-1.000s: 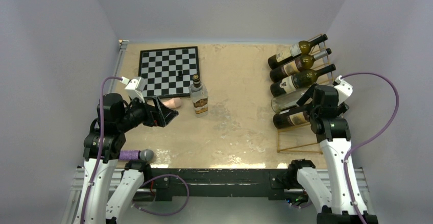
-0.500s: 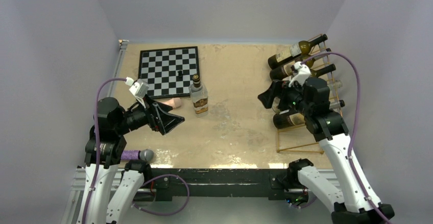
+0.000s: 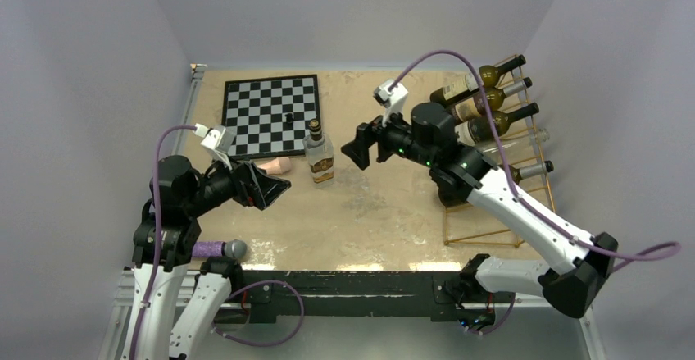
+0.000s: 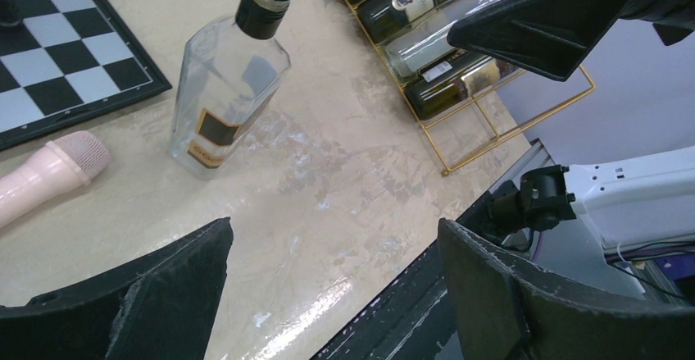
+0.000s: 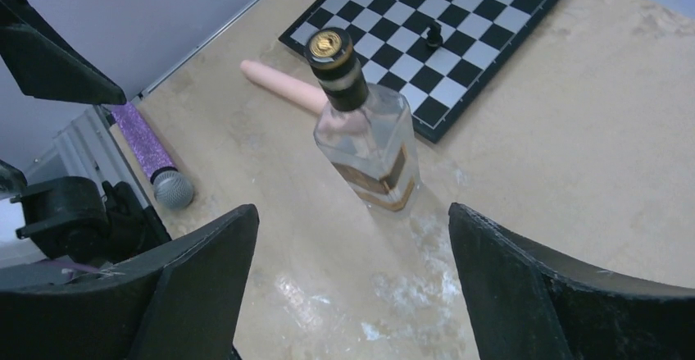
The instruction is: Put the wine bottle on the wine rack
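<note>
Wine bottle stands upright, apparently clear of right gripper.

No words or numbers could be read. The labels on the clear bottle and on the racked bottles in the wine rack were too blurred.

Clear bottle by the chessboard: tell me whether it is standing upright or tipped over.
Upright. The clear bottle stands on its base on the table, black cap pointing up, beside the chessboard.
</note>
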Motion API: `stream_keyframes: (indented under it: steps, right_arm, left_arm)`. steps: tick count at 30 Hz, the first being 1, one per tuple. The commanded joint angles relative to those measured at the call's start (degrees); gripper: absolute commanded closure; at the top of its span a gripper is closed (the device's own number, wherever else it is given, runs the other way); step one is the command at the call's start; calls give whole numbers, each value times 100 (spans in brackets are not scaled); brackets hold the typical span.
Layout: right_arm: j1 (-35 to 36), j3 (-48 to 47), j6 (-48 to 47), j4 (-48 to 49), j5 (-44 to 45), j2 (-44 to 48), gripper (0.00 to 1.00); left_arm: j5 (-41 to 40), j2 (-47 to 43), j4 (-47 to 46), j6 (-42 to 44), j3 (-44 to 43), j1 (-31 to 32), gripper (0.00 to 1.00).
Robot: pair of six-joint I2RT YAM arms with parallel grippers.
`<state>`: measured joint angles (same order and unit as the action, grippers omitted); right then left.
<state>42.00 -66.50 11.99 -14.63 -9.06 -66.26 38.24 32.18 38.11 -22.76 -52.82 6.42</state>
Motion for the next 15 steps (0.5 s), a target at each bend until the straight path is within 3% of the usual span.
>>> stream_keyframes:
  steps: [1,15]
  right_arm:
    - [456,-828,-440,688,700,-707,15]
    - [867,-2020,-540,421,1014,-2487,35]
  left_arm:
    - [-464,66,336,194,-271,9,1]
    - [-752,134,711,466,-464,9,1]
